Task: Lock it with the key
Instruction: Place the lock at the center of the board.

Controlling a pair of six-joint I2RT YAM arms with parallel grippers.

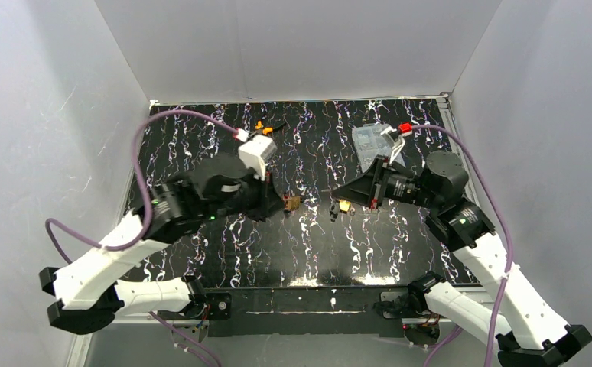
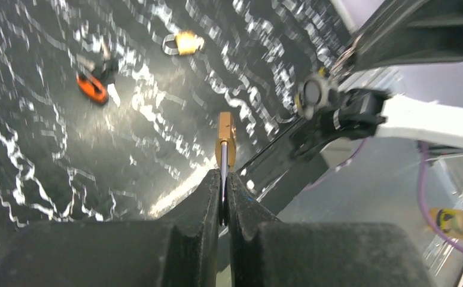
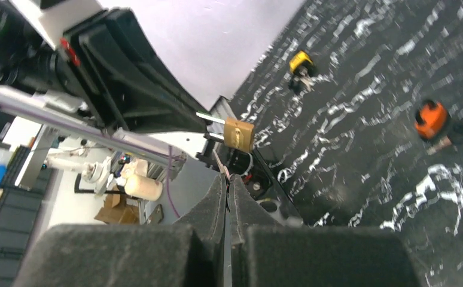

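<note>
Left jaws clenched on the padlock [image 2: 225, 139] shackle, lock apparently held up over mid-worktop [image 1: 316, 245]. Right jaws clenched on the key [image 3: 219, 163], tip near the lock body, not in. Step: pre-insertion. Next: align blade with keyway, push, turn.

A: What's surrounding the table [image 1: 316, 245]?
B: Plain pale walls are boxing it in on 3 sides: back wall [image 1: 300, 46], left wall [image 1: 40, 138], right wall [image 1: 553, 115].
A: & the top?
B: Black w/ white streaks, running front to back. Light's glinting off it in patches.
</note>
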